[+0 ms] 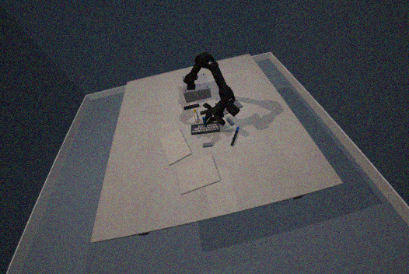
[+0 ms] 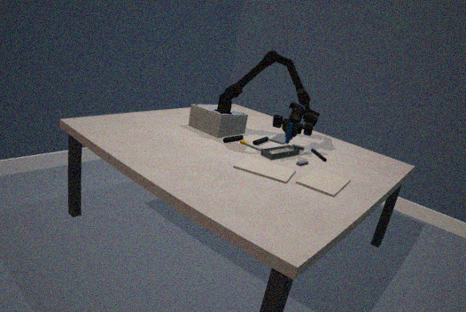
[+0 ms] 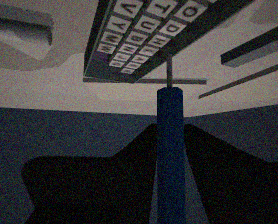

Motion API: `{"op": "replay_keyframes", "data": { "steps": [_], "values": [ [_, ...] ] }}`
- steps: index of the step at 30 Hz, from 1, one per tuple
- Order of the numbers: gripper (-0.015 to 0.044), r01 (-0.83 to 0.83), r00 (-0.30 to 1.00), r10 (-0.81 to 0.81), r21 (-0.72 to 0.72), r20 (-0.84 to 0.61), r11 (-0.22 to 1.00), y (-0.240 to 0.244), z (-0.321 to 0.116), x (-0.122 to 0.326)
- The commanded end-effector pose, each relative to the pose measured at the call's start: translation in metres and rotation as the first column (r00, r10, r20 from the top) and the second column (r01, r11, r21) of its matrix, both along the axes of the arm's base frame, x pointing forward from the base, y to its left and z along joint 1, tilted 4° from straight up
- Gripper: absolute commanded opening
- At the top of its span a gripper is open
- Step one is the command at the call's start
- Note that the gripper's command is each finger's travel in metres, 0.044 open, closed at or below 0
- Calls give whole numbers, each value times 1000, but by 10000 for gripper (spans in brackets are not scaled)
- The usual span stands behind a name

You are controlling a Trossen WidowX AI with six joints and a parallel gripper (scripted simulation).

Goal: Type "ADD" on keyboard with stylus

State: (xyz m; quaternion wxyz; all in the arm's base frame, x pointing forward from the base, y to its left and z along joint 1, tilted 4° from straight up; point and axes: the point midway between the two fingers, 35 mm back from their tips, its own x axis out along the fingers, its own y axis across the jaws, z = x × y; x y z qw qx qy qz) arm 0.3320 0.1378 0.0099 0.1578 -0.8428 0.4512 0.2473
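Observation:
The dark keyboard [image 1: 205, 131] [image 2: 280, 154] with pale lettered keys lies on the desk; its keys slant across the top of the wrist view. My gripper [image 1: 207, 117] [image 2: 291, 128] [image 3: 170, 129] is shut on the blue stylus [image 2: 289, 133] [image 3: 170, 155], above the keyboard's side nearer the arm base. The stylus points down, its thin grey tip overlapping the keyboard's dark rim in the wrist view, beside the O, D and H column. Whether the tip touches anything cannot be told. No key looks clearly pressed.
A dark pen with a blue end [image 1: 235, 137] [image 2: 319, 154] and a small grey block [image 1: 208, 145] [image 2: 302, 162] lie near the keyboard. A yellow-ended stick [image 1: 195, 112] [image 2: 243, 143] and a black bar [image 1: 191, 107] [image 2: 233, 139] lie toward the arm base. Two flat boards [image 1: 175, 147] [image 1: 198, 175] lie beyond the keyboard.

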Motion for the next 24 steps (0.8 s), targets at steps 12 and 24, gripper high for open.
{"op": "replay_keyframes", "data": {
  "steps": [12,24],
  "values": [
    [38,2,1000,-2,7,9,1000,-1,12,0],
    [0,-1,1000,1,-2,4,1000,0,-3,1]
  ]
}}
